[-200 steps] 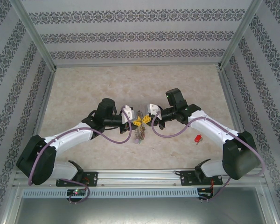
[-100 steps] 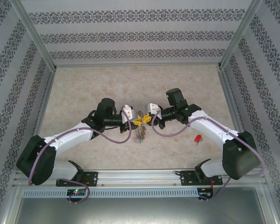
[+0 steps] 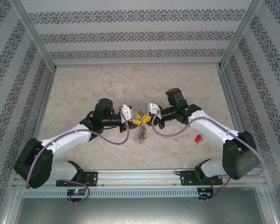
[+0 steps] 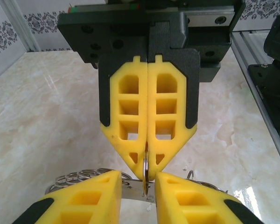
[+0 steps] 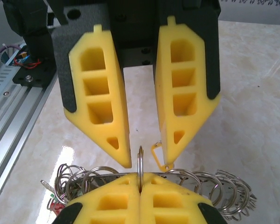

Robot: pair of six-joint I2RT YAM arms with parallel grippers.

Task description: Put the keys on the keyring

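Change first: your left gripper [image 4: 139, 182] has eased its fingers a little further apart over the last second, and the left arm has drawn back slightly toward its own side. The right arm has not budged. Read that as a let-go or a regrip, not a threading; no key looks newly seated. Left fingers are now spread, with nothing clamped between them. Right gripper [image 5: 140, 183] is pressed together, pinching the keyring [image 5: 140, 158] by its rim. The ring stands edge-on in the gap between your left fingers, seemingly touching neither. At the tip of one left finger [image 5: 184, 98] sits a small pale-yellow loop [image 5: 157, 154]; you can't tell whether it is a key tag, or whether it is hooked on. Holder here is the keyring itself. It hangs just below both grippers, its rim crowded with small wire rings [image 5: 214, 186] and a few coloured tags, too tangled to count. Farther out, well apart from the right gripper and beside the right forearm, a red-tagged key [image 3: 198, 138] lies loose on the table [image 3: 84, 93], not on the ring. Judgement: the task is unfinished, and that key is yet to fetch.
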